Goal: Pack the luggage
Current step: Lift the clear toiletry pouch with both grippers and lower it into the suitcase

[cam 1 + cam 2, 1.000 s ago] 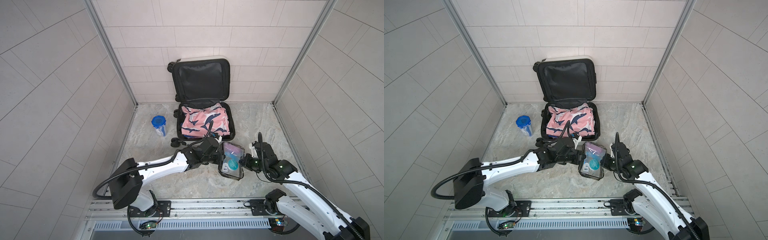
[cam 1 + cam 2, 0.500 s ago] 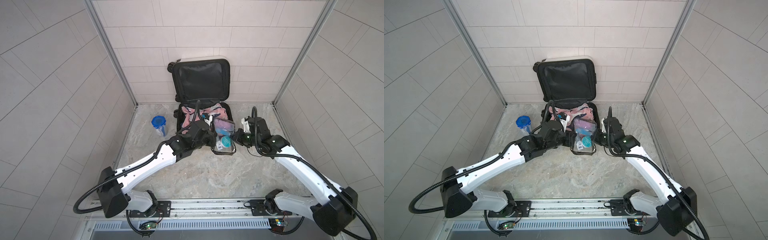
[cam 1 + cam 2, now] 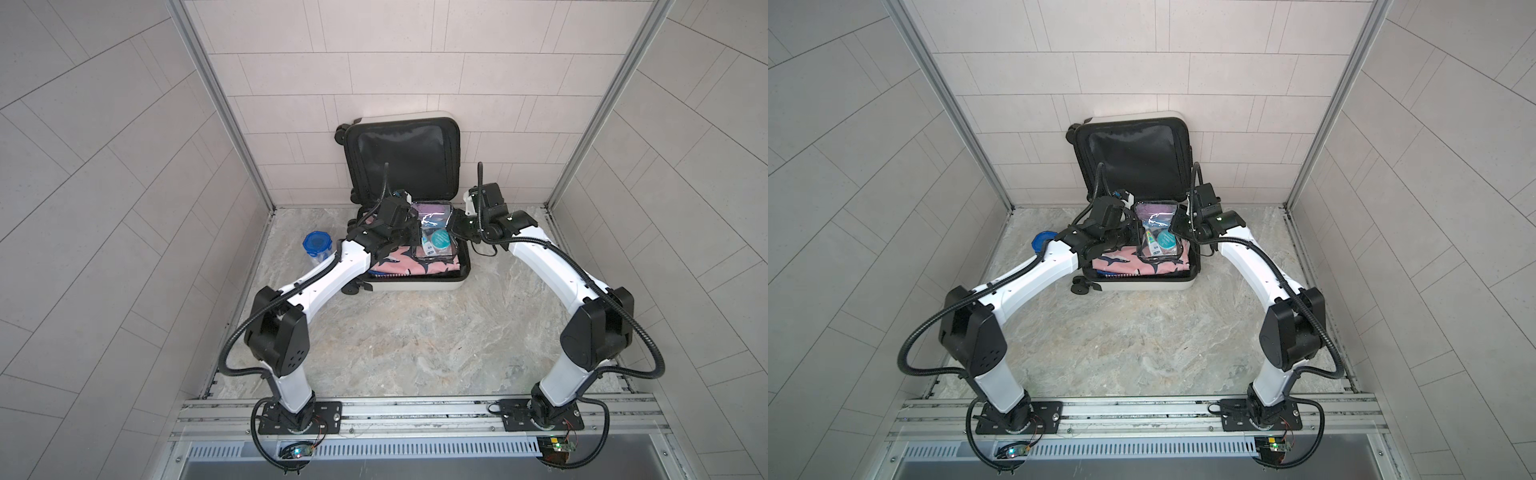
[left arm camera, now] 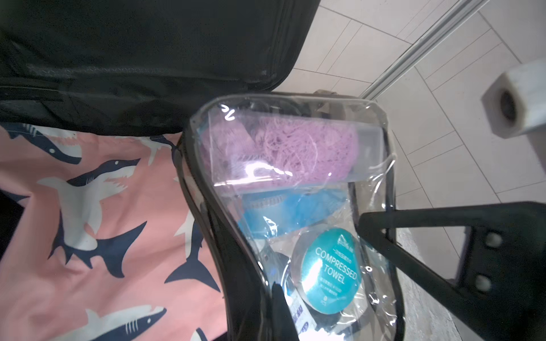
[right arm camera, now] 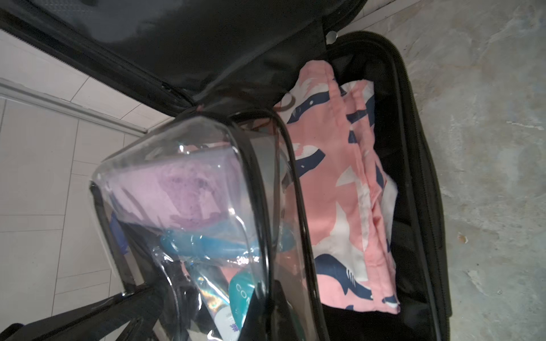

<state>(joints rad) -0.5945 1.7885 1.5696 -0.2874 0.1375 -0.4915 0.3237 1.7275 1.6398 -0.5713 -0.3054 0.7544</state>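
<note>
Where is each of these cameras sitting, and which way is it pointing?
Top views: high above the arms' bases, looking down and forward at the open luggage; left arm and right arm show whole.
Left wrist: on the left arm, facing the clear pouch over shark-print cloth; its own dark fingertip shows.
Right wrist: on the right arm, facing that pouch's opposite side; likewise a fingertip.
Shared: both wrists see pouch, cloth, lid lining.
</note>
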